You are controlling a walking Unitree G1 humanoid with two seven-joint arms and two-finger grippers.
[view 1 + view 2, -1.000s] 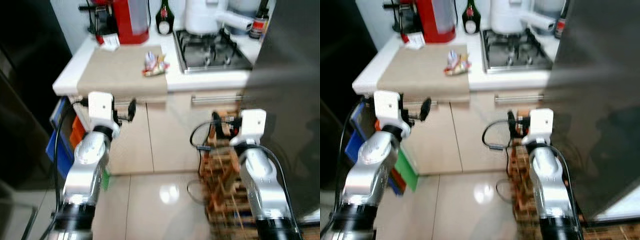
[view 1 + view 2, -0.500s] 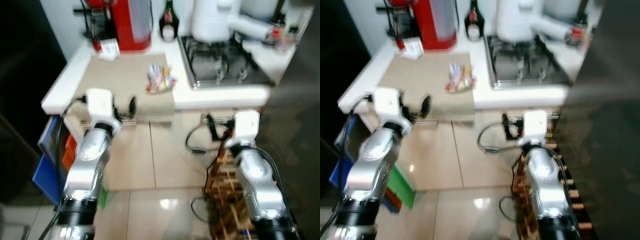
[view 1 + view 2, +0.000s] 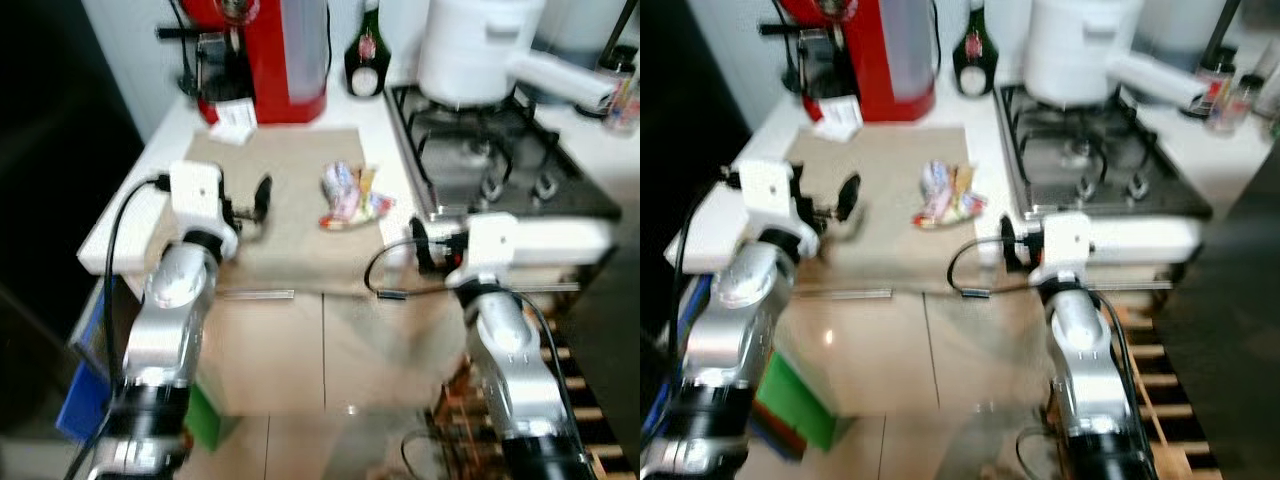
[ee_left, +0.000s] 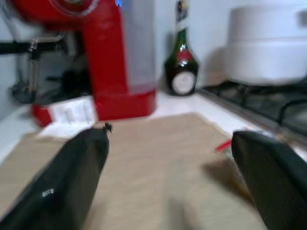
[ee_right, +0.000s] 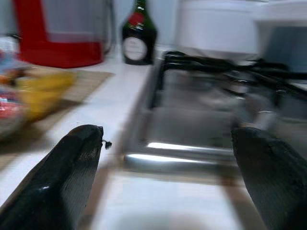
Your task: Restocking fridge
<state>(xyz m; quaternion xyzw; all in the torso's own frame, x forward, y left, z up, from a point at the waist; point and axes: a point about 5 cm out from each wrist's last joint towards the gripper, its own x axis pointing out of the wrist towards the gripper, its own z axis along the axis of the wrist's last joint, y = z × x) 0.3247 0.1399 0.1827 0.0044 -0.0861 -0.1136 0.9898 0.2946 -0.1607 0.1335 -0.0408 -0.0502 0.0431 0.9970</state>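
Both grippers, left (image 4: 168,177) and right (image 5: 168,177), gape wide; blurred snack packets (image 3: 350,197) (probably wrappers) lie on the mat (image 3: 290,230).

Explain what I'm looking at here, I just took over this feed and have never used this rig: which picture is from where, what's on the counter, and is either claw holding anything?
The two wide pictures come from the humanoid's head, looking down at a kitchen counter. Its left claw hovers over a beige mat; its right claw is at the edge of the gas hob.

The two close pictures come from wrist cameras, each looking out between that claw's two black fingers. Both claws are open and hold nothing.

On the mat lies a bundle of colourful packets. Behind stand a red coffee machine, a dark bottle and a white pot on the hob.
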